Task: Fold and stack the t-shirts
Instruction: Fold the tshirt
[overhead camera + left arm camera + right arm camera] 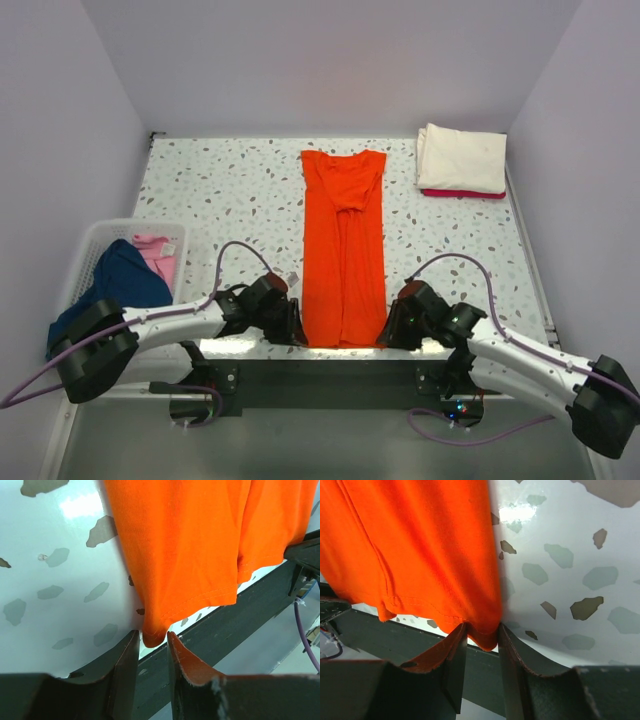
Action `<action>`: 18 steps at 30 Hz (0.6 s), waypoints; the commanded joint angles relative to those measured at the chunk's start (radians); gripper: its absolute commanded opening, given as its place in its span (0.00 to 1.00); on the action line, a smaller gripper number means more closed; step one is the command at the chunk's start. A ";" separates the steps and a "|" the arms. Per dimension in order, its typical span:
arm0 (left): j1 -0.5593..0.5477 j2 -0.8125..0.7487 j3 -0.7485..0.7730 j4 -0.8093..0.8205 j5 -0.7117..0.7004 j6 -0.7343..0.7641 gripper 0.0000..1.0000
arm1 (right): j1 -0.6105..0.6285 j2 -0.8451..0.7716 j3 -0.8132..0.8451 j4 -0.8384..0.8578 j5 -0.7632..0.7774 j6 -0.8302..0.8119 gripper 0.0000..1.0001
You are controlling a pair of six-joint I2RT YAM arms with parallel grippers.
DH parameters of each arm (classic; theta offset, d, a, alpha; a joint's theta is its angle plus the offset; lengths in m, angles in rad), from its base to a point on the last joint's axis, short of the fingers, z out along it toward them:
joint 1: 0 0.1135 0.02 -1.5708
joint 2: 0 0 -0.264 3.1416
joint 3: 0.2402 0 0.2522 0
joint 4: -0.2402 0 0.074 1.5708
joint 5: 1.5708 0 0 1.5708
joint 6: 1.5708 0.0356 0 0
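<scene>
Left pincer [152,639] and right pincer [483,630], both part-open, each straddle a lower hem corner of the orange t-shirt [343,250] lying flat mid-tabletop [220,190].

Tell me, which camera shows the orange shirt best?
Top external: the orange t-shirt lies whole there, folded into a long strip. Each wrist view shows only the near end, with a hem corner sitting between the open jaws of the left gripper or right gripper.
</scene>
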 commanded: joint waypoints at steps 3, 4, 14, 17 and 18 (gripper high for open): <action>-0.004 0.013 -0.033 0.043 -0.001 -0.017 0.33 | -0.002 0.018 -0.036 0.017 -0.017 0.001 0.35; -0.004 0.016 -0.035 0.054 -0.001 -0.022 0.33 | -0.002 0.016 -0.036 0.019 -0.017 -0.001 0.34; -0.030 0.043 -0.009 0.067 -0.005 -0.010 0.00 | -0.002 0.014 0.033 -0.052 0.017 -0.101 0.01; -0.073 0.045 0.028 0.024 -0.031 -0.005 0.00 | -0.001 0.024 0.067 -0.104 0.020 -0.138 0.00; -0.084 0.043 0.037 0.013 -0.037 -0.008 0.00 | 0.003 0.018 0.069 -0.112 0.022 -0.143 0.00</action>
